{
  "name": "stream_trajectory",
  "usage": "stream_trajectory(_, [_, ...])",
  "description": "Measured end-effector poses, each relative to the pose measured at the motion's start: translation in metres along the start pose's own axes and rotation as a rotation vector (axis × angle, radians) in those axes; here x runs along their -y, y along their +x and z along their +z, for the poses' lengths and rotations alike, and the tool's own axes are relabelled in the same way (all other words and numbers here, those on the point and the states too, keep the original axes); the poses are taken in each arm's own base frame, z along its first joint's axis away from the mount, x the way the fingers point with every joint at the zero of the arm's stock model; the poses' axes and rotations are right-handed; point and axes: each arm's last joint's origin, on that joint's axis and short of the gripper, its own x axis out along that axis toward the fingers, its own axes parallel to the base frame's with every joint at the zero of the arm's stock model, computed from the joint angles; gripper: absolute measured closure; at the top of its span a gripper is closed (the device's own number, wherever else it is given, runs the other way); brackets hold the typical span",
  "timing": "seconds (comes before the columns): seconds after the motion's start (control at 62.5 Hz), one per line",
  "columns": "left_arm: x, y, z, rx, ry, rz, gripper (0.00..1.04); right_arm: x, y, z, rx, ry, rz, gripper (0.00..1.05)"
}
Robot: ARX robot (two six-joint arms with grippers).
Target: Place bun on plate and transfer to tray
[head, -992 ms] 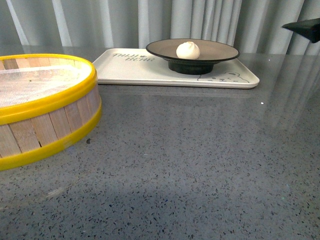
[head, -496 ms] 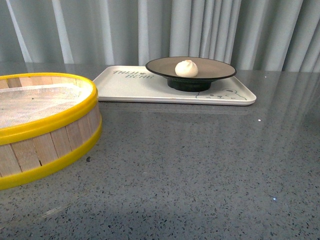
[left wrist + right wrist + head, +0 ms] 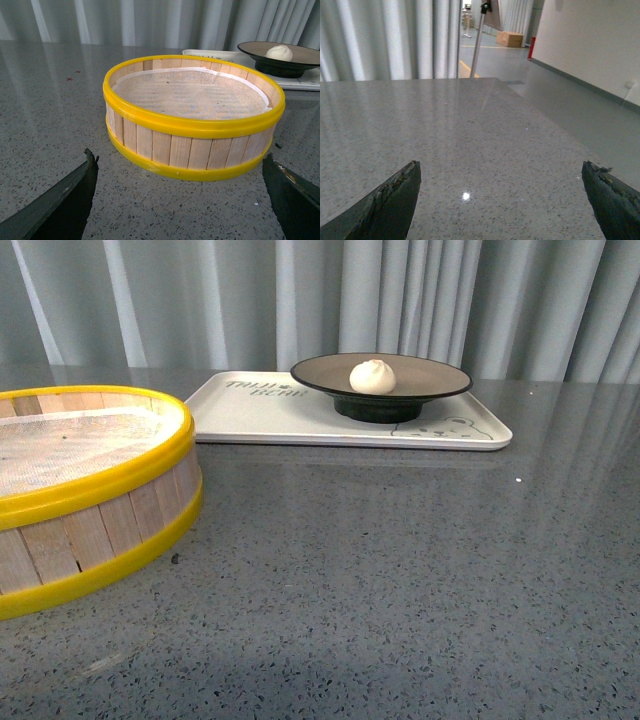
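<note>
A small white pleated bun rests in the middle of the black-rimmed beige plate. That plate stands on the cream tray at the back of the table, over its right half. The left wrist view also catches the bun on the plate beyond the steamer. My left gripper is open, low over the table just short of the steamer, holding nothing. Facing bare tabletop, my right gripper is open and empty. Neither arm shows in the front view.
A round wooden steamer with yellow rims sits at the front left, its white cloth liner bare. Grey speckled tabletop spreads between steamer and tray. Curtains hang behind. In the right wrist view, the table edge drops off to the floor.
Earlier a dark gripper tip showed at the front view's upper right; it has gone from view. The view shifted slightly, then held still. Bun, plate and tray stayed put.
</note>
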Motion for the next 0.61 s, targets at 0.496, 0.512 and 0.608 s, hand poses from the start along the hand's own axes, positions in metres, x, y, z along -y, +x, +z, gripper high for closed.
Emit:
stream_trajectory(0.496, [0.0,0.0,0.0,0.0,0.0,0.001,0.07,-0.042,-0.036,-0.021,0.0,0.006,0.003,1.03])
stream_trajectory(0.512, [0.0,0.0,0.0,0.0,0.0,0.001,0.07,-0.042,-0.036,-0.021,0.0,0.006,0.002,1.03])
stream_trajectory(0.608, [0.0,0.0,0.0,0.0,0.0,0.001,0.07,-0.046,-0.041,-0.023,0.001,0.006,0.003,1.03])
